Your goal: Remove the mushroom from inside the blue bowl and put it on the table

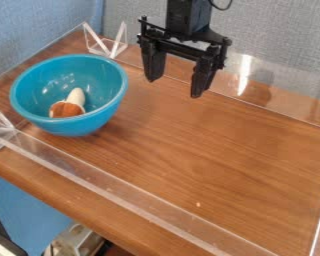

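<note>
Pincer point(176, 82) apart and unladen, the arm hangs over the bench point(190, 160), while the mushroom point(68, 106) lies inside the blue bowl point(119, 102) toward the picture's left and nearer the camera (stem pointing up and rightward in view).

Wearing black throughout, with a blocky arm section point(188, 15), a thin dark cable point(223, 6) curving beside it, and an end effector point(176, 86) combining a wide, angular crosspiece point(184, 43) with two chunky fingers point(203, 76).
</note>
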